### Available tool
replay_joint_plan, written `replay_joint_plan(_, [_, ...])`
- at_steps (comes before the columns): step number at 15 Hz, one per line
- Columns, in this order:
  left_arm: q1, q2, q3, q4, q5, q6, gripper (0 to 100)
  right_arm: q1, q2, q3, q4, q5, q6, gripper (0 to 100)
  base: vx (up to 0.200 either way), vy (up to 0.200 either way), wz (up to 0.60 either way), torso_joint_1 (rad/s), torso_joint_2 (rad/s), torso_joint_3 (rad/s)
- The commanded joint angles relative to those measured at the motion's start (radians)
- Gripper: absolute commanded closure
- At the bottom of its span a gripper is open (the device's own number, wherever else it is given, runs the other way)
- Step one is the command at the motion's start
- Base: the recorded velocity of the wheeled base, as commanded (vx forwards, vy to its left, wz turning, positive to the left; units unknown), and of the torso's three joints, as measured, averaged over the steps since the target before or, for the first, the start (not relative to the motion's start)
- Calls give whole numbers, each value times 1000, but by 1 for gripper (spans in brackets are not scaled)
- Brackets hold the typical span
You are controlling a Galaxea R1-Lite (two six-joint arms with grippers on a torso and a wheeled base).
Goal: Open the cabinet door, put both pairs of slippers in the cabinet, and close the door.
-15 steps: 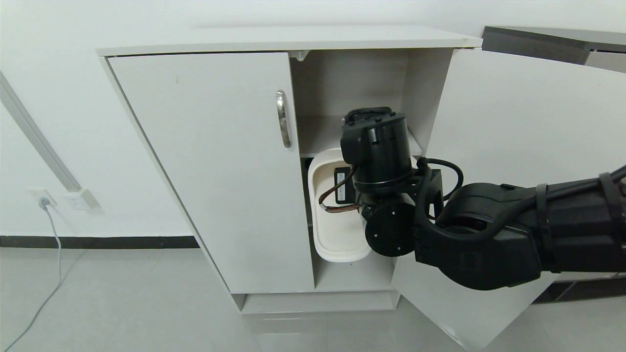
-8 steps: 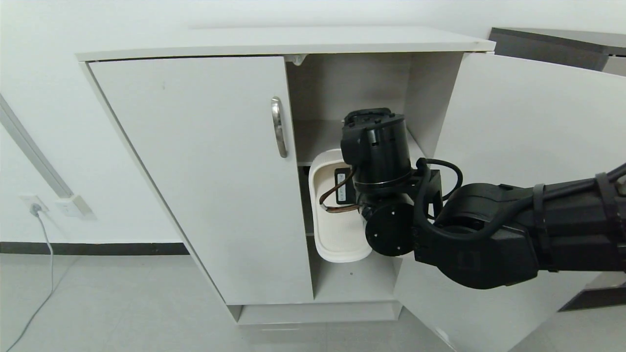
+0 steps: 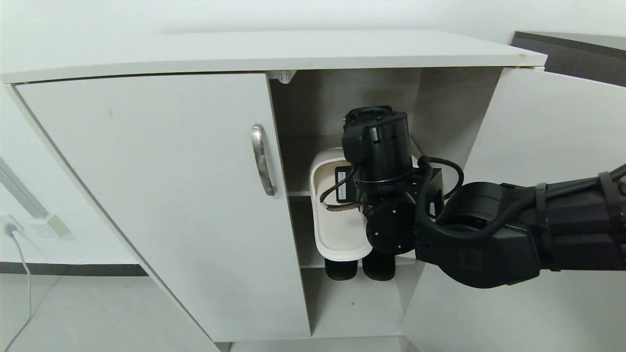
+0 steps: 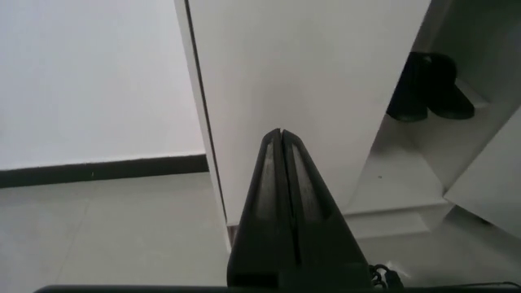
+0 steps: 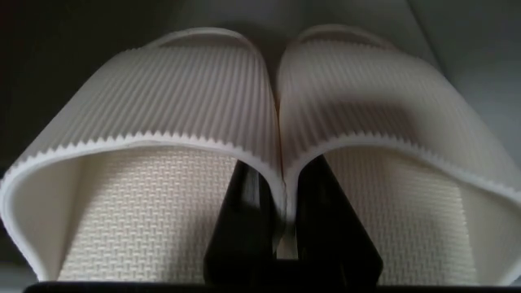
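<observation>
A pair of white ribbed slippers (image 5: 269, 122) hangs toes-up in the cabinet's open right half, and my right gripper (image 5: 281, 216) is shut on their two inner strap edges, pinched together. In the head view the white slippers (image 3: 337, 230) sit at middle-shelf height, partly hidden behind my right wrist. A pair of black slippers (image 3: 359, 268) stands on the shelf just below them, also the black slippers (image 4: 427, 85) in the left wrist view. The cabinet (image 3: 274, 49) is white. My left gripper (image 4: 281, 142) is shut and empty, low in front of the closed left door (image 4: 301, 81).
The left door (image 3: 146, 195) with its metal handle (image 3: 262, 159) is closed. The right door (image 3: 547, 161) stands swung out, beside my right arm. A wall socket with a cable (image 3: 10, 230) is at the far left, above grey floor (image 4: 106, 228).
The head camera has come closer to the cabinet, which now looms larger and lower. The black slippers have come into view. My right arm still holds the white slippers.
</observation>
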Motion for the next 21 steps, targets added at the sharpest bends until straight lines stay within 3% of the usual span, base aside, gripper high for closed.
replay_joint_plan(1, [1,1,0,1,0,0,100,0,-3,0,-3,2,0,100,0,0,0,0,0,0])
replay_joint_plan(9, [1,1,0,-1,0,0,100,-28,5,-28,11,90,-30,100,0,0,0,0,0,0])
replay_joint_plan(21, [1,1,0,-1,0,-2,100,-143,186,-333,94,97,-35,100,0,0,0,0,0,0])
